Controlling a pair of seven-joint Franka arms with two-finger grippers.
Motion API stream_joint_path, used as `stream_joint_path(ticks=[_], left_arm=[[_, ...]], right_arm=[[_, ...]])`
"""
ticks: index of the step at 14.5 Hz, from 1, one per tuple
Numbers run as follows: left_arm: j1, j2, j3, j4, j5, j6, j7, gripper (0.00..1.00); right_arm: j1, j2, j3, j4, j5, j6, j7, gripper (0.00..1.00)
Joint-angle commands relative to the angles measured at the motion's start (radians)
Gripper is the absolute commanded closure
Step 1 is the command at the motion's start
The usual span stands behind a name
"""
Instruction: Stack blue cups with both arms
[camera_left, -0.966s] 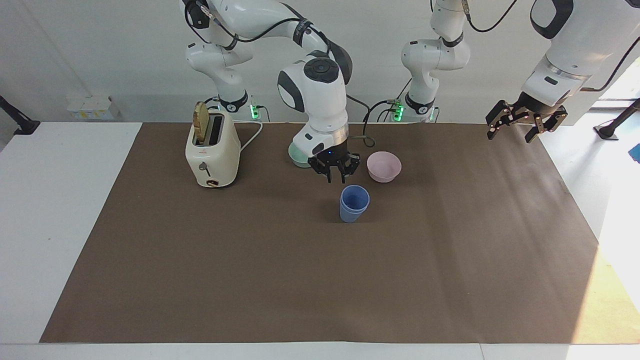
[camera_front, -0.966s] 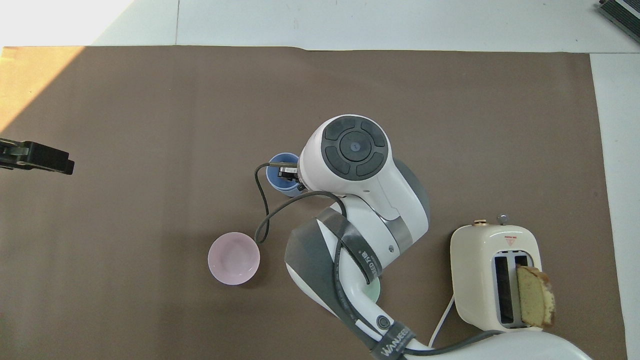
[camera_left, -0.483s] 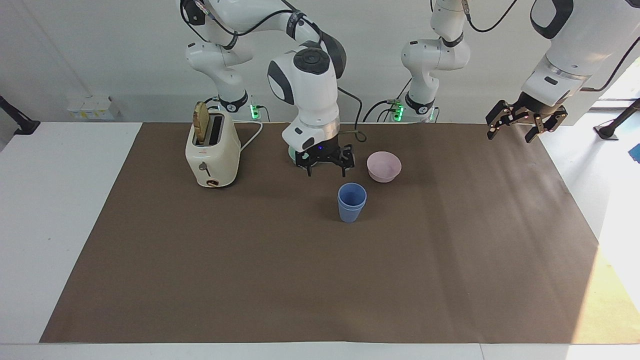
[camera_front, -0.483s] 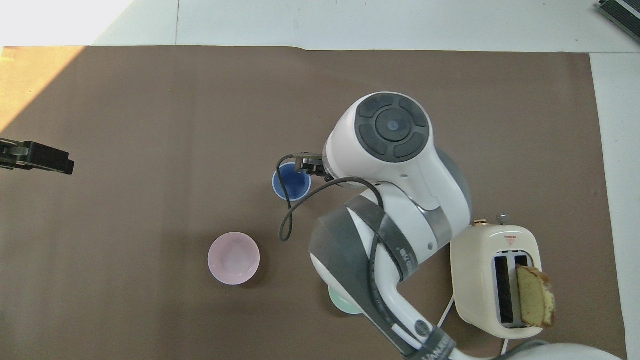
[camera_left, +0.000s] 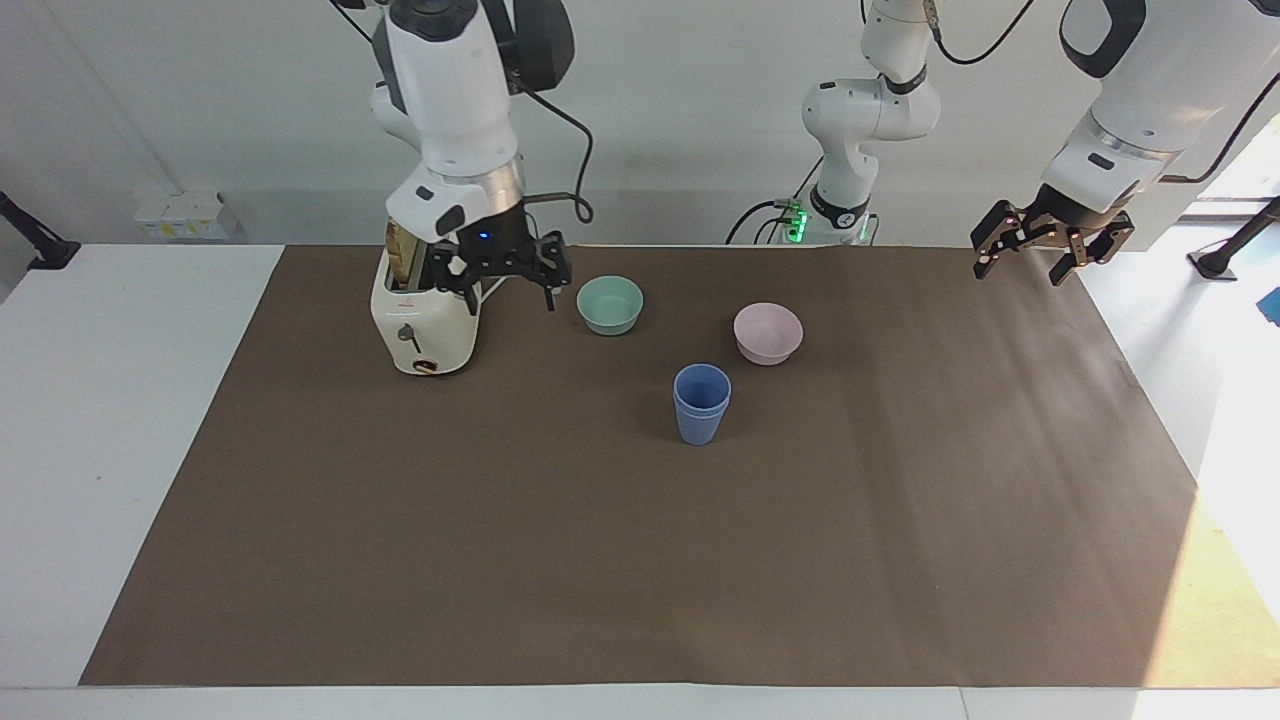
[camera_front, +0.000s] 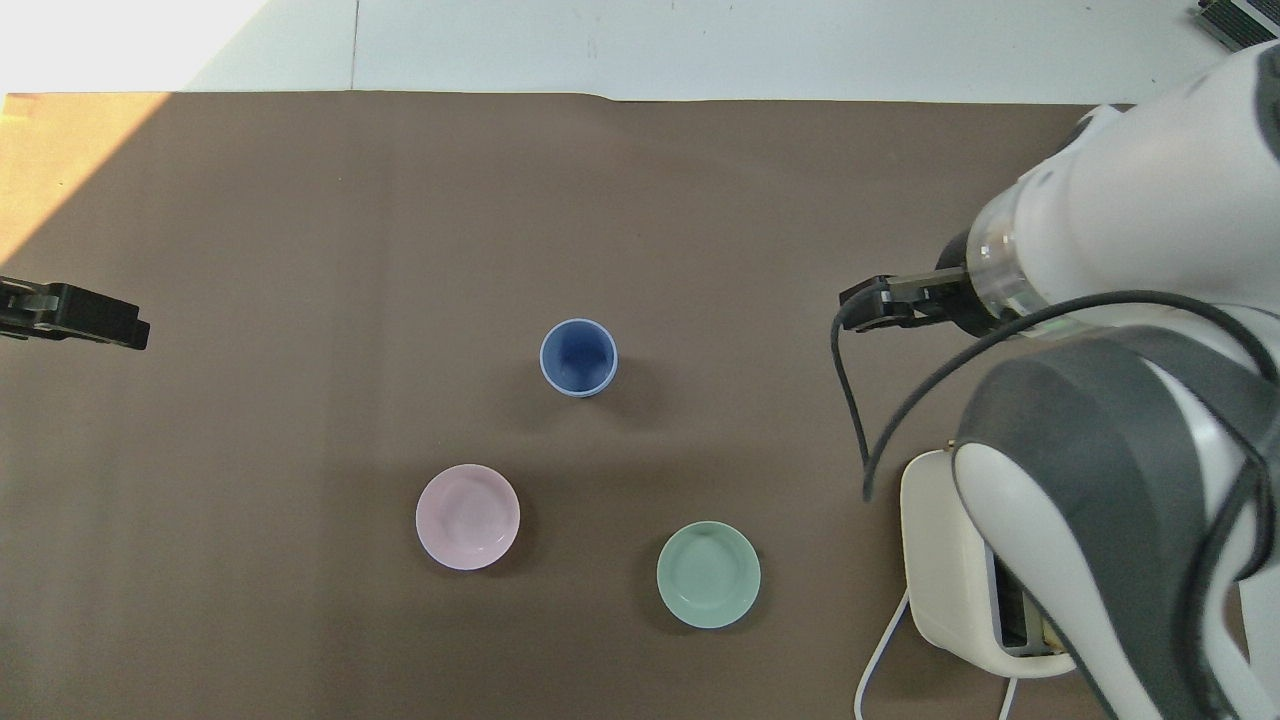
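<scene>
The two blue cups (camera_left: 701, 403) stand nested one inside the other, upright on the brown mat near its middle; they also show in the overhead view (camera_front: 578, 357). No gripper touches them. My right gripper (camera_left: 505, 288) is open and empty, raised beside the toaster, well away from the cups toward the right arm's end; it shows in the overhead view (camera_front: 872, 305) too. My left gripper (camera_left: 1026, 266) is open and empty and waits raised over the left arm's end of the mat, also seen in the overhead view (camera_front: 118, 325).
A cream toaster (camera_left: 425, 312) with a bread slice (camera_left: 401, 256) stands toward the right arm's end. A mint-green bowl (camera_left: 610, 304) and a pale pink bowl (camera_left: 767, 332) sit nearer to the robots than the cups. The brown mat (camera_left: 640, 560) covers the table.
My right gripper has risen from just above the stacked cups and swung toward the toaster, uncovering the green bowl. The cups stay stacked. The left arm has not moved.
</scene>
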Motion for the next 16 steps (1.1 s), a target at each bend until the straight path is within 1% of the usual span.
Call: stream_joint_path(ticks=[1,3,4,5,7,9,16], left_arm=[[0.006,0.004,-0.008,0.018,0.014,-0.015,-0.002,0.0],[0.009,0.004,-0.008,0.018,0.014,-0.014,0.002,0.0],[0.011,0.004,-0.006,0.018,0.014,-0.009,0.002,0.0],[0.011,0.004,-0.006,0.018,0.014,-0.011,0.004,0.0],[0.011,0.004,-0.006,0.018,0.014,-0.011,0.005,0.0],[0.011,0.005,-0.006,0.018,0.015,-0.011,0.005,0.0],[0.011,0.004,-0.006,0.018,0.015,-0.011,0.007,0.0]], right_arm=[[-0.04,-0.068,0.0,-0.015,-0.038,-0.062,-0.108,0.0],[-0.072,-0.099,-0.031,-0.038,-0.015,-0.047,-0.223,0.0],[-0.098,-0.104,-0.036,-0.067,-0.01,-0.047,-0.301,0.0],[-0.118,-0.108,-0.036,-0.069,-0.004,-0.05,-0.332,0.0],[-0.115,-0.11,-0.036,-0.082,0.031,-0.026,-0.29,0.0],[-0.115,-0.107,-0.036,-0.089,0.036,-0.016,-0.221,0.0],[-0.124,-0.108,-0.036,-0.095,0.036,-0.019,-0.217,0.0]])
